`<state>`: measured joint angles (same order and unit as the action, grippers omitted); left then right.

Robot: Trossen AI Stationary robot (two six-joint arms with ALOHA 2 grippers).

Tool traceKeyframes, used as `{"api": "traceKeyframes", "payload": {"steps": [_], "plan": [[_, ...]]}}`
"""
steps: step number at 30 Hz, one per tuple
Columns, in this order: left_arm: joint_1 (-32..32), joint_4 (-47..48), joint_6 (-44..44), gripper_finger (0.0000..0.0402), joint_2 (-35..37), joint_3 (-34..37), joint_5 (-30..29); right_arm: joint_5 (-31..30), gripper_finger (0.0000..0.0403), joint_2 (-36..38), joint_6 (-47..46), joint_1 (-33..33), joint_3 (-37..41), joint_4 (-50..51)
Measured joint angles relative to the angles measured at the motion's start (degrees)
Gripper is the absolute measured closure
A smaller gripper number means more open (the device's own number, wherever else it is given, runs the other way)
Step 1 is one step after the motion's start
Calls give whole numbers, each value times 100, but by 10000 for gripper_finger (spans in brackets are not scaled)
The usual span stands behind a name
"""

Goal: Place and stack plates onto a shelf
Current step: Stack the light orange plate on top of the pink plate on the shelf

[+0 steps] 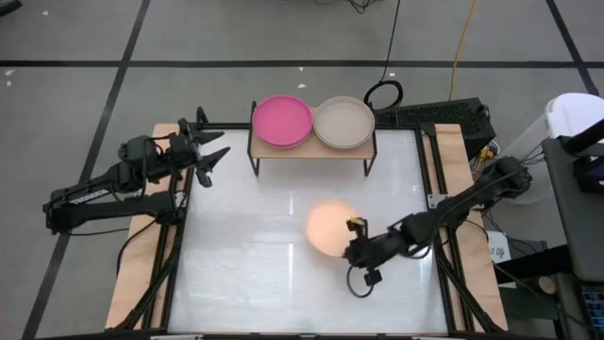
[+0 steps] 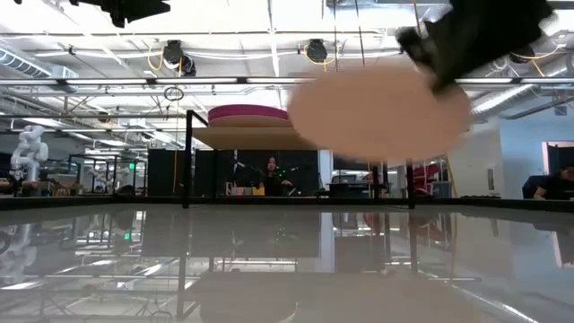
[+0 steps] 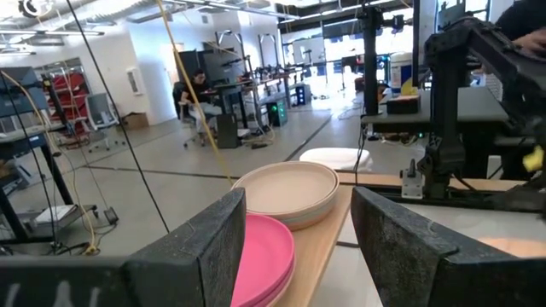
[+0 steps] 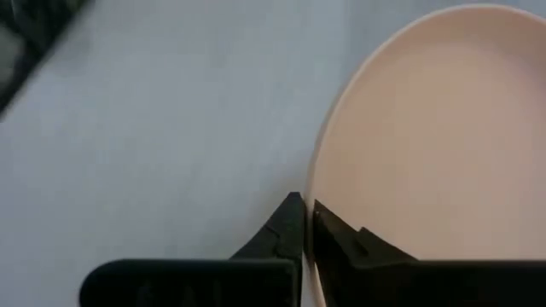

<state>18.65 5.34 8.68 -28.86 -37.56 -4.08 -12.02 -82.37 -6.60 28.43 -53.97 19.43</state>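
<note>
Peach plate lifted above the worktop (image 1: 245, 274)

Right claw (image 1: 352, 238) clenched on the peach plate (image 1: 329, 227) rim; left claw (image 1: 209, 144) released beside the shelf (image 1: 311, 149). No readable writing.

Peach plate (image 2: 377, 112) blurred in low view, its right rim hidden behind right gripper (image 2: 457, 40); right wrist view cuts it off at right and bottom edges. Shelf (image 2: 242, 136) top surface hidden at table height; count of stacked plates unclear.
</note>
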Motion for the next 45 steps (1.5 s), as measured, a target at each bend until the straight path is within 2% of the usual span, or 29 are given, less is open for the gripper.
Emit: {"api": "traceKeyframes", "payload": {"steps": [6, 9, 11, 13, 17, 20, 24, 29, 33, 45], "plan": [[-1, -15, -10, 183, 2, 2, 0, -853, 402, 595, 1852, -421, -310, -1231], [-2, -109, -40, 183, 0, 2, 1, -1197, 402, 752, 2978, -930, -384, -1948], [0, -181, -47, 183, 2, 2, 12, -1168, 402, 778, 3506, -1431, -448, -2399], [0, -247, -47, 183, 0, 2, 51, -929, 402, 767, 3771, -1992, -535, -2791], [-2, -251, -47, 183, 2, 2, 114, 209, 402, 565, 3852, -3109, -711, -3199], [0, -236, -46, 183, 2, 2, 114, 806, 402, 329, 3920, -3721, -812, -3639], [-2, -219, -43, 183, 2, 2, 120, 1675, 403, -16, 3861, -4307, -1064, -4103], [0, -217, 43, 183, 2, 2, 122, 2302, 403, -582, 3811, -4753, -1518, -3980], [0, -135, 32, 183, 2, 2, 125, 2580, 403, -1003, 3985, -4920, -1847, -3869], [-4, 193, -118, 183, 1, 2, 127, 2561, 401, -1896, 4303, -5179, -1987, -3853]]}}
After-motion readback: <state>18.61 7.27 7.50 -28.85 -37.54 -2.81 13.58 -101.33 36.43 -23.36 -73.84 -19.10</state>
